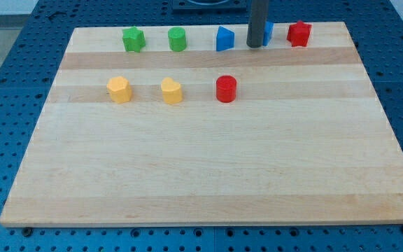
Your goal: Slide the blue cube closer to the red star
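The blue cube point(268, 33) stands near the board's top edge, mostly hidden behind my dark rod. My tip point(255, 46) rests on the board at the cube's left side, touching or nearly touching it. The red star point(299, 33) stands a short way to the cube's right, with a small gap between them.
A second blue block point(224, 38) is just left of my tip. A green star point(133, 39) and a green cylinder point(178, 39) stand further left in the top row. Below are a yellow hexagon point(119, 89), a yellow heart point(171, 91) and a red cylinder point(226, 89). The board's top edge point(208, 28) is close.
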Controlling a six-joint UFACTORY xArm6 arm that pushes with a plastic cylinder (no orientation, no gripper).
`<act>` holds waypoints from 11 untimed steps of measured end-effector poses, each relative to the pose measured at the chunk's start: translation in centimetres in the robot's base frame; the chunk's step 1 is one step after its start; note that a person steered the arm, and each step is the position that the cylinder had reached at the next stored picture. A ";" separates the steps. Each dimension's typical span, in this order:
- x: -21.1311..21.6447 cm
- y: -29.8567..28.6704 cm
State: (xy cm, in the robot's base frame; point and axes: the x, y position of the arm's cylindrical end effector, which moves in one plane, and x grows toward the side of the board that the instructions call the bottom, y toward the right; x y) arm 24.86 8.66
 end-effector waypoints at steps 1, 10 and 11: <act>-1.9 -2.2; -3.0 4.2; -3.0 4.5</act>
